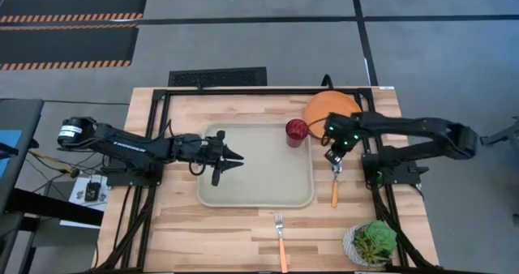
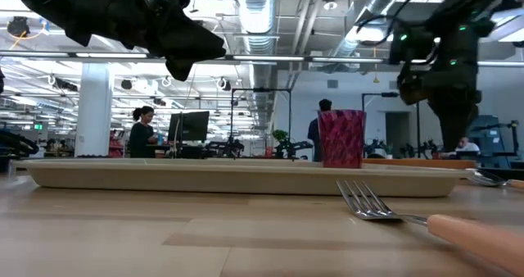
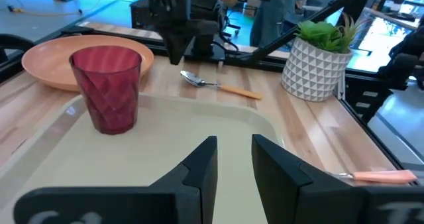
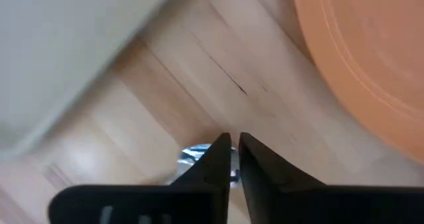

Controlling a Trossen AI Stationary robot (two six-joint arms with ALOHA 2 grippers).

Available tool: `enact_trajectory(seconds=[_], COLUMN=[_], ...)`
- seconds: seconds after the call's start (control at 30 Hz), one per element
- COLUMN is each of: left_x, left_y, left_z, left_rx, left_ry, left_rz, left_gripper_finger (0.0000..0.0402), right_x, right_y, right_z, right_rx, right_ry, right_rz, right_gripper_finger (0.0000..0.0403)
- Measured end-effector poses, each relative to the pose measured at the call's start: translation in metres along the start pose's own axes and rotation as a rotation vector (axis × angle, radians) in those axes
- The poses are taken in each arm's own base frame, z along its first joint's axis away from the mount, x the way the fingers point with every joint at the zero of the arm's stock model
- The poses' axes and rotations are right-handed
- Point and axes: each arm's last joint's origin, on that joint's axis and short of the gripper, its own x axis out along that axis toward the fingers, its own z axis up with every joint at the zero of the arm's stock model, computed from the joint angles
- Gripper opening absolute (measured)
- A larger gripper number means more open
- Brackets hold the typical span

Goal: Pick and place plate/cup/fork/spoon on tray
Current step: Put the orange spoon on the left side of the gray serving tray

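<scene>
The pale tray (image 1: 258,191) lies mid-table. The dark-red cup (image 1: 297,132) stands upright on its base in the tray's far right corner. The orange plate (image 1: 331,106) lies flat on the table just beyond that corner. The spoon (image 1: 334,185) lies on the wood right of the tray, and the fork (image 1: 280,240) lies near the front edge. My left gripper (image 1: 233,156) hovers over the tray's left half, level, open a little with nothing between its fingers (image 3: 202,168). My right gripper (image 1: 333,156) points down above the spoon's bowl (image 4: 194,155), open by a narrow gap and clear of it.
A white pot with a green plant (image 1: 373,241) stands at the table's near right corner. Black frame rails run along both sides of the table. Bare wood lies between the tray and the front edge, around the fork. People show in the room beyond the table.
</scene>
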Motion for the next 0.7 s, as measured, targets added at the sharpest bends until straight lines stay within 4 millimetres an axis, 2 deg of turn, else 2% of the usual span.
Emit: enact_trajectory(seconds=[0.23,0.43,0.57,0.7], left_x=[0.000,0.000,0.000,0.000], left_y=[-0.003,-0.009,-0.012,-0.012], left_z=[-0.001,-0.002,-0.003,-0.003], left_rx=[-0.009,0.008,0.030,0.032], left_ry=[0.006,0.013,0.015,0.016], left_rz=[-0.013,-0.038,-0.049,-0.052], left_gripper_finger=[0.0082,0.0082,0.0082,0.0082], right_x=[0.020,0.043,0.050,0.053], right_y=[-0.002,-0.004,-0.004,-0.004], right_z=[0.023,0.027,0.027,0.028], right_rx=[-0.165,-0.258,-0.284,-0.305], right_ry=[0.276,0.440,0.484,0.491], right_rz=[-0.052,-0.030,0.010,0.019], right_gripper_finger=[0.0131,0.0188,0.0199,0.0180])
